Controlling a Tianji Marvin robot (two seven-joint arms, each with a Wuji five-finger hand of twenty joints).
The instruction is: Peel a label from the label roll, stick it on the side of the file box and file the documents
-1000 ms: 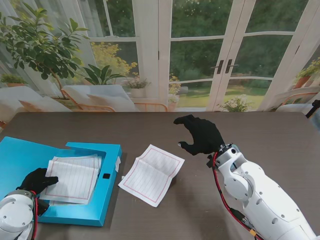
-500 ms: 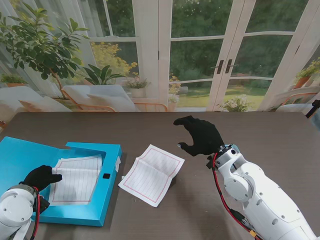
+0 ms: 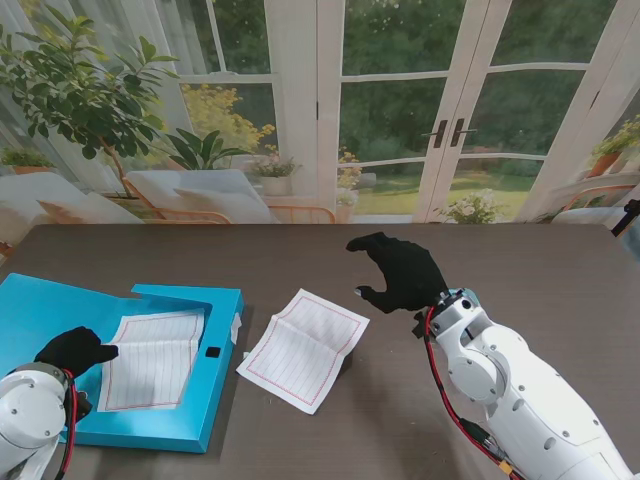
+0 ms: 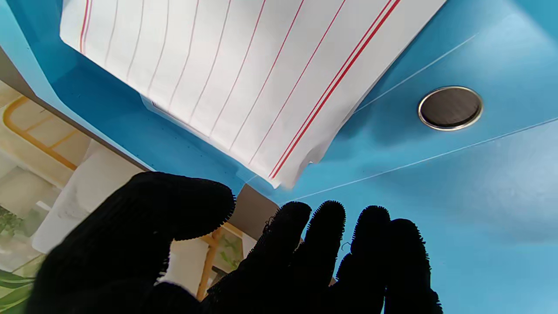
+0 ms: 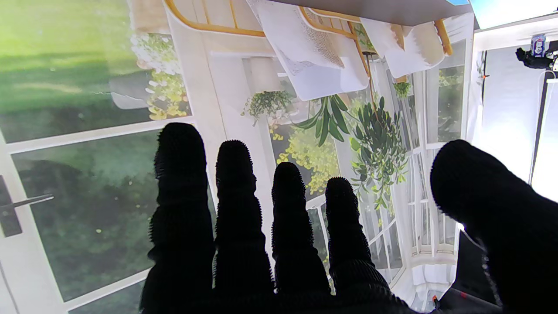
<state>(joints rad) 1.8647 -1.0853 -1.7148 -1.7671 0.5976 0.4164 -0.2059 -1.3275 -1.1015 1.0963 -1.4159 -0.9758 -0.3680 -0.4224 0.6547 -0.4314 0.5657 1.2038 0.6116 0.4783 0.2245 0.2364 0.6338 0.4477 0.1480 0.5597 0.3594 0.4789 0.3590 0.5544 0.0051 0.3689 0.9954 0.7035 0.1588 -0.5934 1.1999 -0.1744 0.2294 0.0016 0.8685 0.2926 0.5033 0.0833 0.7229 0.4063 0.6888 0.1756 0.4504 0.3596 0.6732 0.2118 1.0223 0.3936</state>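
The file box lies open and flat near my left corner of the table. A white label seems already stuck on its right side wall, so that step looks done. A lined sheet rests inside the box; a second sheet lies on the bare table just right of the box, so filing appears about half finished, and the lid is not closed.

The left hand hovers at the box's left side beside the filed sheet, fingers spread and holding nothing. The right hand hangs well right of the box, fingers loosely curled, empty.

The box is smooth glossy blue plastic with a round metal-rimmed finger hole. The sheets are thin white paper ruled in red, creased from folding. Both gloves are fuzzy black knit; the table is dark wood grain
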